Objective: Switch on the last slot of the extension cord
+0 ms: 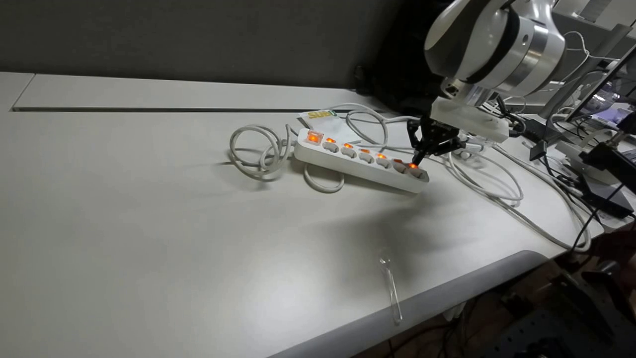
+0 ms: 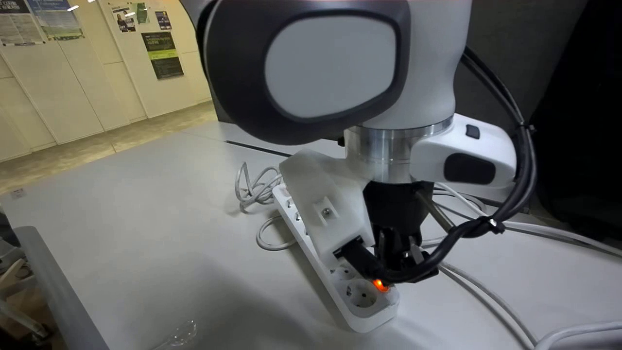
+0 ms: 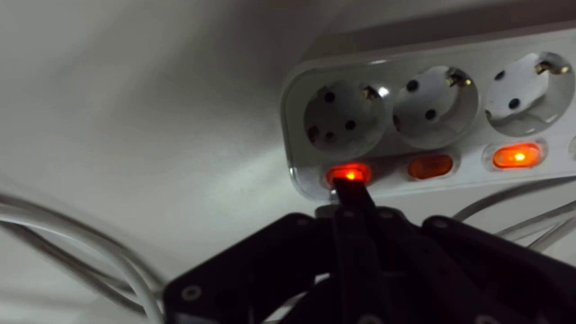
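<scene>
The white extension cord strip [image 1: 348, 167] lies on the table in both exterior views [image 2: 369, 322] and spans the right of the wrist view [image 3: 306, 180]. Its end socket [image 3: 344, 118] is empty. The switch at that end [image 3: 348, 171] glows bright orange, also in both exterior views [image 1: 413, 165] [image 2: 381, 286]. The switch beside it [image 3: 429, 167] is dark; the one after that [image 3: 517, 155] is lit. My gripper [image 3: 353, 185] is shut, nothing held, fingertips over the near edge of the end switch and seemingly touching it. Part of that switch is hidden by the fingertips.
Coiled grey cable [image 1: 256, 171] lies at the strip's far end. White cables [image 1: 484, 191] run beside the gripper, also in the wrist view [image 3: 130, 274]. A clear plastic spoon-like piece [image 1: 391, 288] lies near the table edge. A dark bag [image 1: 402, 59] stands behind.
</scene>
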Tool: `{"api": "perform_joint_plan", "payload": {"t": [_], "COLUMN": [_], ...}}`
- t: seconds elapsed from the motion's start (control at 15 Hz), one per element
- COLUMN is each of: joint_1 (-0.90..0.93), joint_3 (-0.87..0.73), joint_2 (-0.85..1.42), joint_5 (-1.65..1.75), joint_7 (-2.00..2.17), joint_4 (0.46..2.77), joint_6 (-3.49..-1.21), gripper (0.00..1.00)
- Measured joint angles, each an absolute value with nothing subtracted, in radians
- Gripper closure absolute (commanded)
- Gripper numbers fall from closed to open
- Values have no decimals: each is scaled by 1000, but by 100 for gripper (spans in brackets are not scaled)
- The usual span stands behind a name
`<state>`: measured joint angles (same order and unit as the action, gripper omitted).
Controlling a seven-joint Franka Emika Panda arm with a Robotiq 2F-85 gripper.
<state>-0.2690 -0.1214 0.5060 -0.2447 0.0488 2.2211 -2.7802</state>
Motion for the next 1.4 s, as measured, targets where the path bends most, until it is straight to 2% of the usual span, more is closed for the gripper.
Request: {"api": "perform_joint_plan", "payload": {"t": [1.0, 1.4], "joint_1": [-282, -228], "joint_3": [-101, -141], "joint_2": [506, 515], "joint_5": [-261, -233], "joint_7": [45, 69], "joint_4": [2202, 2202], "joint_6": [-2733, -2738], "gripper": [100, 100]}}
